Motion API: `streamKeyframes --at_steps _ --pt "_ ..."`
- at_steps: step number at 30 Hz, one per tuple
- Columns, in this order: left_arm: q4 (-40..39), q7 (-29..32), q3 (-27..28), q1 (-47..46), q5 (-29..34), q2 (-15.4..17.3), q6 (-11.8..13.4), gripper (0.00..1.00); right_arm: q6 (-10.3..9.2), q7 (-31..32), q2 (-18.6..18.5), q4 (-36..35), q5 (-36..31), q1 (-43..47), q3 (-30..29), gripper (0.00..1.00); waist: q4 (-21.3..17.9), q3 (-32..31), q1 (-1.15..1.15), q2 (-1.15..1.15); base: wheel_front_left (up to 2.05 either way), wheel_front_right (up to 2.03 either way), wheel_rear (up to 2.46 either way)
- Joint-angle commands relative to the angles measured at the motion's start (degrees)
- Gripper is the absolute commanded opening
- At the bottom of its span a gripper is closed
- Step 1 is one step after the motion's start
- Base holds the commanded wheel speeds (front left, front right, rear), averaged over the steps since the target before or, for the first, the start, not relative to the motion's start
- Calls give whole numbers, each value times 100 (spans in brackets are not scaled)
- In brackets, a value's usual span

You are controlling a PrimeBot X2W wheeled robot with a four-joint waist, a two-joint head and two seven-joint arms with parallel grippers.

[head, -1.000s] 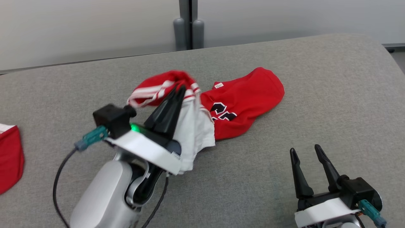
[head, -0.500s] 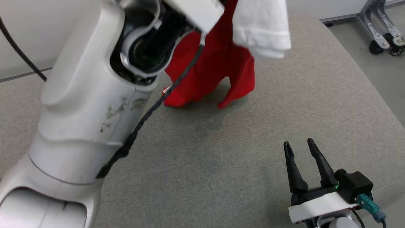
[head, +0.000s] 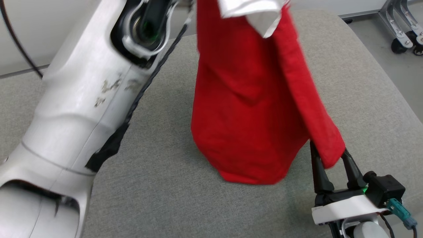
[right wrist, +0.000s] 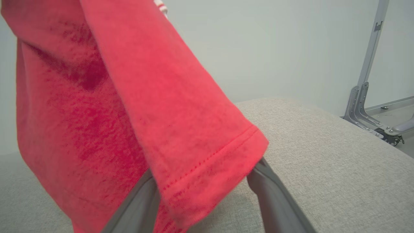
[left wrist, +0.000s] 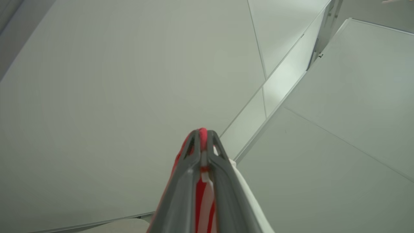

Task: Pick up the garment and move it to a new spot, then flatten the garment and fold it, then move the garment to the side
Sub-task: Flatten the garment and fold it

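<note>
The red garment [head: 251, 109] with a white part [head: 251, 10] at its top hangs from above, its lower hem low over the grey table [head: 185, 205]. In the left wrist view my left gripper [left wrist: 202, 133] is shut on a red-and-white fold of it, held high against the wall. My pale left forearm [head: 76, 109] crosses the left of the head view. My right gripper [head: 328, 152] stands open at the lower right. A hanging red corner of the garment drops between its fingers [right wrist: 275, 200] and hides their tips.
The padded grey table curves down at its right edge [head: 390, 99]. Beyond it, on the floor, stands a metal frame on casters [head: 403, 29], also in the right wrist view [right wrist: 365, 106]. A pale wall runs behind the table.
The head camera has swung to the right. My left arm has raised the garment off the table, so it now hangs full length. It has come over to my right gripper, whose fingertips the red corner now covers.
</note>
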Motion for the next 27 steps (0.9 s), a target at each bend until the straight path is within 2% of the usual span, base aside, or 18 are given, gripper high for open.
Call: streamKeyframes --at_steps 1,6,7,11,17,20,22,23,24,25,26,27 --pt "136 43 -8 555 -84 333 -28 0 -2 -5 -10 -37 -48 -14 -82 100 105 59 0 0 0 0 0" --pt "375 -79 151 2039 -348 963 -102 0 -2 -5 -9 -25 -235 141 -324 100 306 110 0 0 0 0 0" --pt "375 -79 151 2039 -348 963 -102 0 -2 -5 -9 -25 -235 141 -324 100 306 110 0 0 0 0 0" --pt "658 -431 331 2928 -436 1326 -229 0 -2 -5 -12 -52 -323 150 -353 100 359 180 0 0 0 0 0" --pt "689 -807 654 3874 -456 1670 -545 0 -2 -5 -9 -119 -399 148 -474 100 488 259 0 0 0 0 0" --pt "510 -898 891 4091 -285 1686 -874 0 -2 -5 -12 -79 -461 209 -473 100 650 263 0 0 0 0 0" --pt "246 -920 864 4174 45 1648 -1068 40 -2 -5 -13 -72 -496 221 -485 100 789 262 0 0 0 0 0" --pt "84 -924 883 4191 250 1623 -1123 70 -2 -5 -13 -72 -518 225 -480 100 866 261 0 0 0 0 0" --pt "-33 -923 950 4213 432 1575 -1147 88 -2 -5 -10 -68 -528 226 -465 100 939 258 0 0 0 0 0" --pt "-91 -923 993 4226 665 1534 -1165 90 -2 -5 -9 -58 -530 221 -441 100 1004 251 0 0 0 0 0" --pt "-128 -925 968 4171 991 1502 -1163 75 -2 -5 -11 -49 -555 201 -421 100 1066 249 0 0 0 0 0" --pt "-193 -926 936 4062 1277 1432 -1169 48 -2 -5 -11 -46 -575 172 -400 100 1119 244 0 0 0 0 0"
